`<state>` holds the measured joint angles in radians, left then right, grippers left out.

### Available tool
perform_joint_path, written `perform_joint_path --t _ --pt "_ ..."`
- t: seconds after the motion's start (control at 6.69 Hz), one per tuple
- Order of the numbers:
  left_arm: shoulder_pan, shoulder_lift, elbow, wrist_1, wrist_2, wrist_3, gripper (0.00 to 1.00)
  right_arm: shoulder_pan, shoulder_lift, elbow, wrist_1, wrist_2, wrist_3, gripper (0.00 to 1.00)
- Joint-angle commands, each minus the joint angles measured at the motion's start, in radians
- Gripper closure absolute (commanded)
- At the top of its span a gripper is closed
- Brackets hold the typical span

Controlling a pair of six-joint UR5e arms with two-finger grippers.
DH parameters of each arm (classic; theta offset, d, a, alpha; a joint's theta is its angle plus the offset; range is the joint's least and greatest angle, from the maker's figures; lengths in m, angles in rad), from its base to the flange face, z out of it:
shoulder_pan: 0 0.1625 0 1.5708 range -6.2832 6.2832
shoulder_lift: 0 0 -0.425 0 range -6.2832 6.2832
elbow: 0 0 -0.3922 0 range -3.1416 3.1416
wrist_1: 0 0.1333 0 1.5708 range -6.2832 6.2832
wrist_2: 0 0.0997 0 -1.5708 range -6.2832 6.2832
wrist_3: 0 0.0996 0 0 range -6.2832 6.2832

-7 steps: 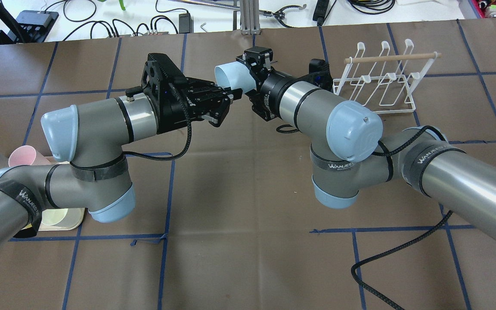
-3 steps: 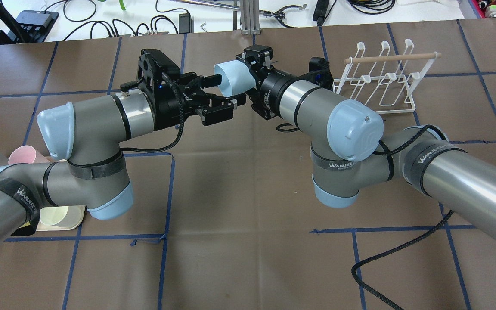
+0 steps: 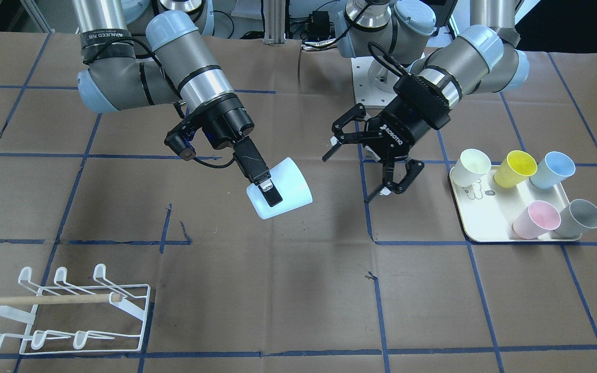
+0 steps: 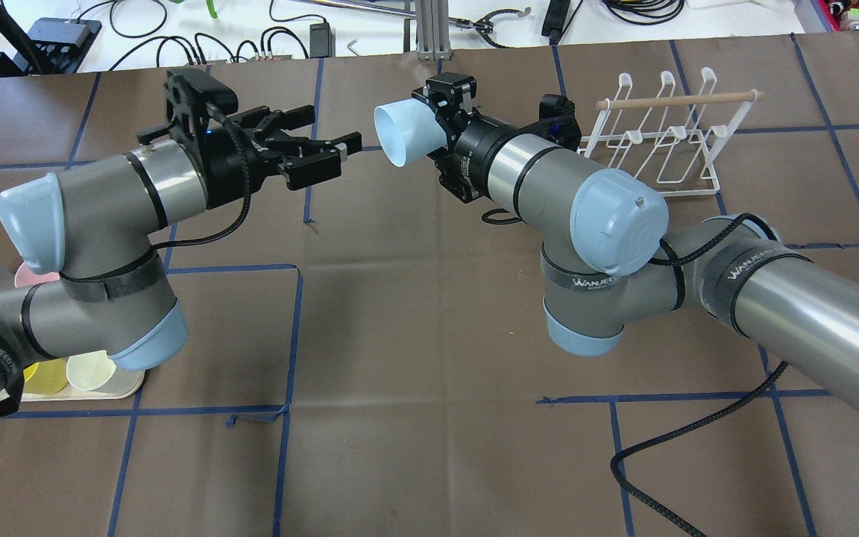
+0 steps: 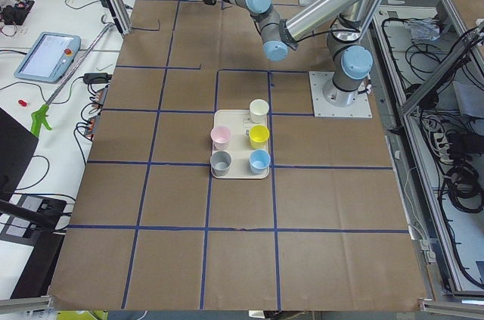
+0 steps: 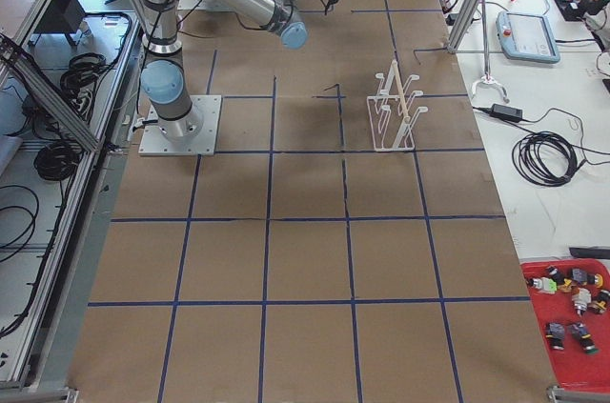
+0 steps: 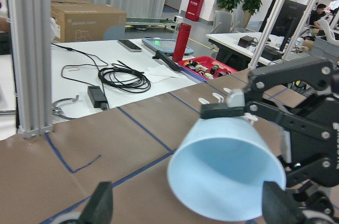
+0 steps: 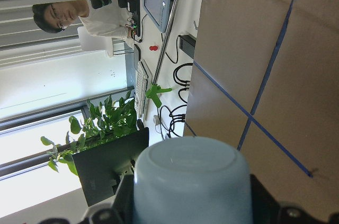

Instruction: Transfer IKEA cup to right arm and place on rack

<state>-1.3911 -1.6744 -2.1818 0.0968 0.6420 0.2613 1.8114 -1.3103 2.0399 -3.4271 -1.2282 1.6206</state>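
My right gripper point(image 4: 431, 136) is shut on a pale blue IKEA cup point(image 4: 402, 134) and holds it on its side in the air, mouth toward the left arm. In the front view the cup point(image 3: 283, 187) hangs above the table's middle with one finger point(image 3: 269, 194) over its wall. My left gripper point(image 4: 332, 133) is open and empty, a short gap to the left of the cup's mouth; it also shows open in the front view point(image 3: 353, 173). The left wrist view looks into the cup's mouth point(image 7: 228, 173). The white wire rack point(image 4: 661, 142) with a wooden dowel stands behind the right arm.
A cream tray point(image 3: 485, 230) holds several cups in cream, yellow, blue, pink and grey under the left arm's side. A black cable point(image 4: 668, 455) trails over the table at the right front. Cables and tools lie beyond the table's far edge.
My left gripper has opened, let go of the cup's rim and pulled back to the left. The cup has stayed in my right gripper, which has barely moved.
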Motion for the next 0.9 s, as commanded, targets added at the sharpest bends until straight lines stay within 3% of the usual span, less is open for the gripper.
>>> perform_joint_path --t 0.0,0.3,0.45,0.75 --pt "0.044 -0.001 0.010 -0.006 0.014 -0.017 0.01 -0.064 0.003 -0.024 0.003 -0.007 -0.083 0.70" --pt "0.028 -0.019 0.072 -0.029 0.312 -0.149 0.00 -0.153 0.002 -0.030 0.003 -0.008 -0.340 0.73" --pt "0.026 -0.022 0.133 -0.154 0.362 -0.155 0.00 -0.194 0.005 -0.041 0.003 -0.014 -0.460 0.78" --pt "-0.035 -0.016 0.302 -0.507 0.567 -0.162 0.00 -0.251 0.043 -0.078 0.003 -0.017 -0.667 0.89"
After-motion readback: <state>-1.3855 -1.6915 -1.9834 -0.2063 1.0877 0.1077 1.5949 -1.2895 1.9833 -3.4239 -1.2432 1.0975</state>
